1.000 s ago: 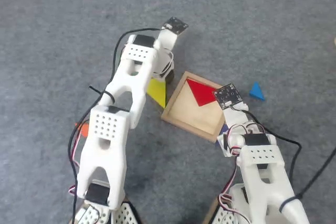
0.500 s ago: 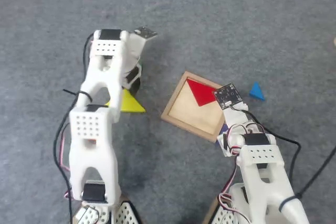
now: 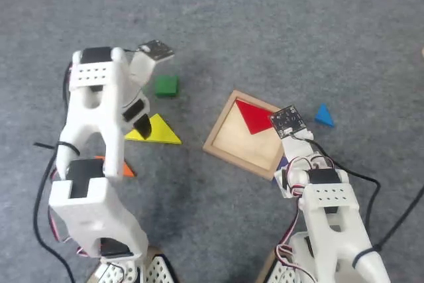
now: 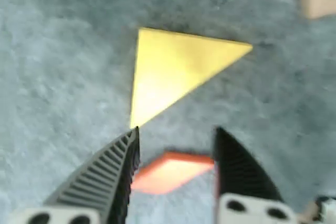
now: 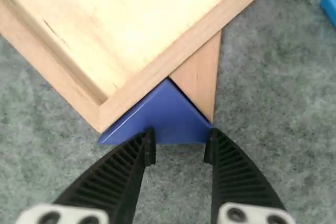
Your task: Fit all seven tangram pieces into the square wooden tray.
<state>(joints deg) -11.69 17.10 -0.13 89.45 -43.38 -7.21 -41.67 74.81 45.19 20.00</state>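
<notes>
Blue piece (image 5: pixel 157 121) against outside of tray (image 5: pixel 131 35) corner | orange piece (image 3: pixel 127 171) behind left arm (image 3: pixel 99 117)

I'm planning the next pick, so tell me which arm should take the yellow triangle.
Left. The left arm has its open jaws just short of the yellow triangle. The right arm is on the opposite side of the tray, jaws by the blue piece.

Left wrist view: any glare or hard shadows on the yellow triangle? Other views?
Left wrist view: pale glare patch on the yellow triangle, thin dark shadow along one edge. High view: even light, no hard shadows on the carpet. Right wrist view: thin dark shadow line where the blue piece meets the tray corner.
</notes>
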